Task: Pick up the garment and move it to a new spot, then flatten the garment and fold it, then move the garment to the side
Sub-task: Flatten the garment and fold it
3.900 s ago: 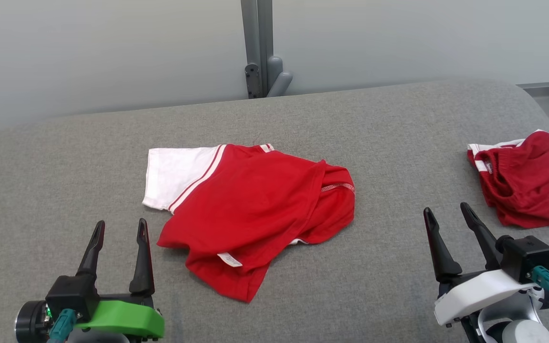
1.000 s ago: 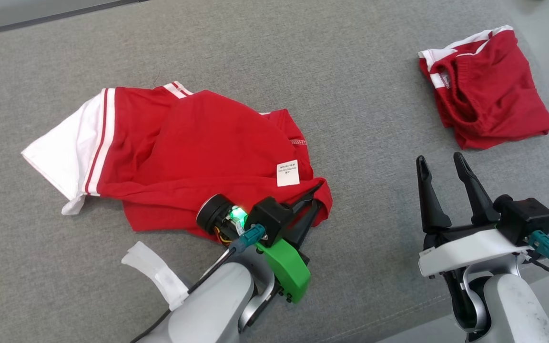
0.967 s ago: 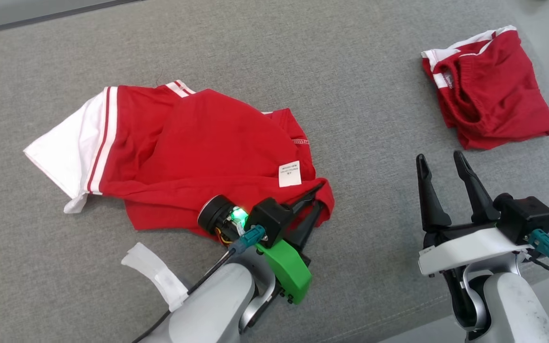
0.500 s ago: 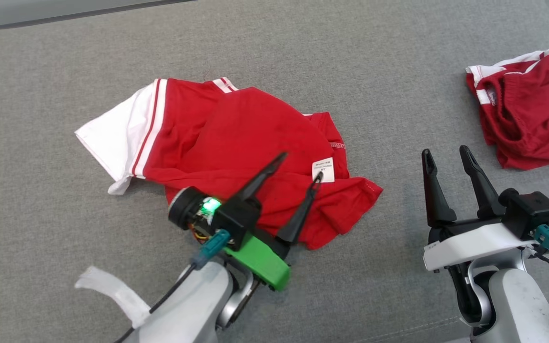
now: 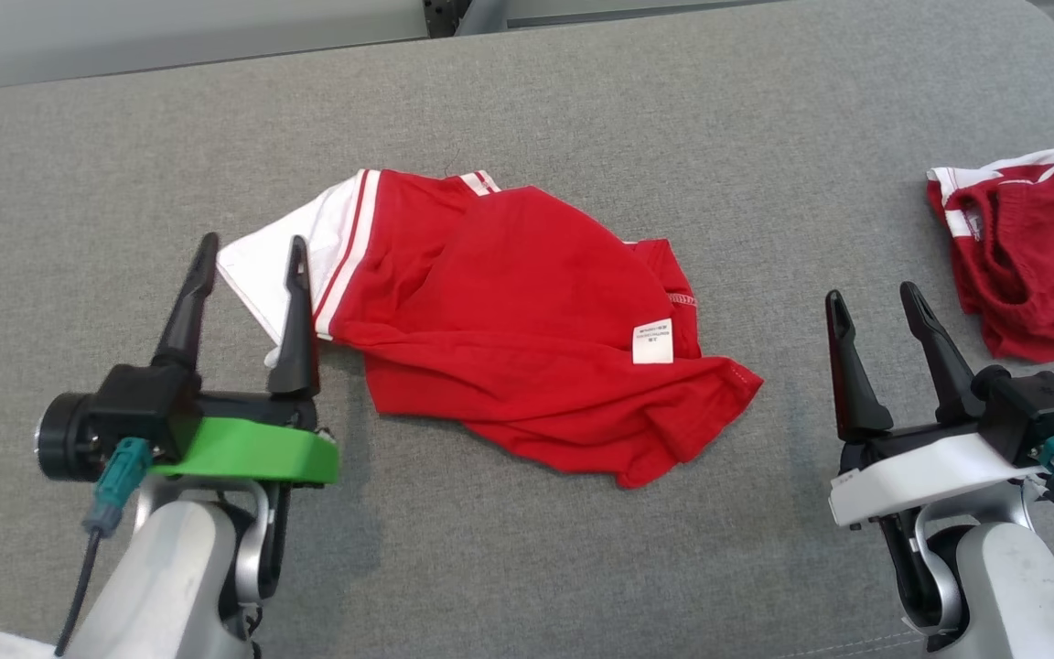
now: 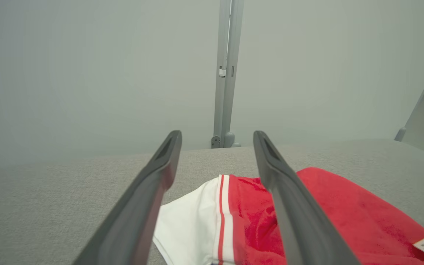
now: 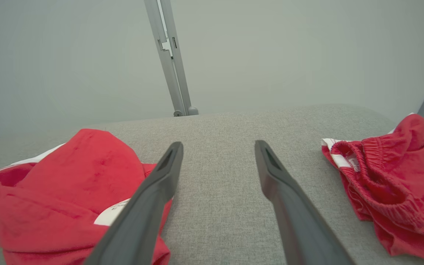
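The garment [image 5: 509, 311] is a red shirt with a white sleeve, lying crumpled in the middle of the grey padded table [image 5: 582, 110]; a white label faces up near its right hem. My left gripper [image 5: 252, 249] stands open at the lower left, its fingertips just over the white sleeve's edge, holding nothing. In the left wrist view the garment [image 6: 256, 213] lies below and between the fingers of the left gripper [image 6: 216, 138]. My right gripper [image 5: 870, 300] stands open at the lower right, clear of the cloth. The right wrist view has the garment [image 7: 68, 184] left of the right gripper [image 7: 218, 146].
A second red piece, shorts with an elastic waistband [image 5: 1030, 256], lies bunched at the table's right edge, also in the right wrist view as red shorts [image 7: 392, 176]. A grey post [image 6: 226, 70] rises behind the table. Bare grey surface lies between the two cloths.
My left gripper let go of the garment's lower right hem, opened and drew back to the lower left by the white sleeve. The head camera also shifted. The right gripper stayed open.
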`<state>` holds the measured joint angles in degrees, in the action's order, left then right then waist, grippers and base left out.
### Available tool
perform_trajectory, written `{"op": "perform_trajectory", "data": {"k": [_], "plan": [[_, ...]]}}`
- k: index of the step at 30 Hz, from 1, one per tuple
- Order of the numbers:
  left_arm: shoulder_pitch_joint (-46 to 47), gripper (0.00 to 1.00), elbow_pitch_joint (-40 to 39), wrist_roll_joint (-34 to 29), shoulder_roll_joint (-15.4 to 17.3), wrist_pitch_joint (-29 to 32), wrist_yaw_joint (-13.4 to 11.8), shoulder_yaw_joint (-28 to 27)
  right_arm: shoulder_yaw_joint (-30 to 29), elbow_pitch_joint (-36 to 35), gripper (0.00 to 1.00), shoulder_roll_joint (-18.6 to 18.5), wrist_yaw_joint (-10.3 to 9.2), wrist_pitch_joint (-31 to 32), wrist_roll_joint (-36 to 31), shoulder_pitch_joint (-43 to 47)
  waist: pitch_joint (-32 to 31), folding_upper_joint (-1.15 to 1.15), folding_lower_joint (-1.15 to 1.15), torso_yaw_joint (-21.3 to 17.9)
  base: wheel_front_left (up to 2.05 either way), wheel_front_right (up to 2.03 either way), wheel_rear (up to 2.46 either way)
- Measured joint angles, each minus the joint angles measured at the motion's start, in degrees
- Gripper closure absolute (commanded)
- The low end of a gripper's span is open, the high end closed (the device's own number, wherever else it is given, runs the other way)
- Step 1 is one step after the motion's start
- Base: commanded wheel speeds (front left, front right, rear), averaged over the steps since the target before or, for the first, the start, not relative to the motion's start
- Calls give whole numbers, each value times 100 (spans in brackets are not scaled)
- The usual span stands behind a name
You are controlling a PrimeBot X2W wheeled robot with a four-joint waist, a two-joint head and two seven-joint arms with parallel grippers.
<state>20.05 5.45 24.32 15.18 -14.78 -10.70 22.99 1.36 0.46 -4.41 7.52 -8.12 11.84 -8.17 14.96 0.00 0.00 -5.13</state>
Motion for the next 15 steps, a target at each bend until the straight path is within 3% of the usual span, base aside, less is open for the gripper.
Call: {"op": "perform_trajectory", "data": {"k": [7,15], "plan": [[-526,0,-202,16,211,0,-31,-658,-2,-62,0,-88,0,101,-67,123,-168,0,0,117,0,0,0],[-1162,0,-312,27,201,0,108,-837,75,-74,0,-185,0,205,-111,342,-463,0,0,164,0,0,0]]}}
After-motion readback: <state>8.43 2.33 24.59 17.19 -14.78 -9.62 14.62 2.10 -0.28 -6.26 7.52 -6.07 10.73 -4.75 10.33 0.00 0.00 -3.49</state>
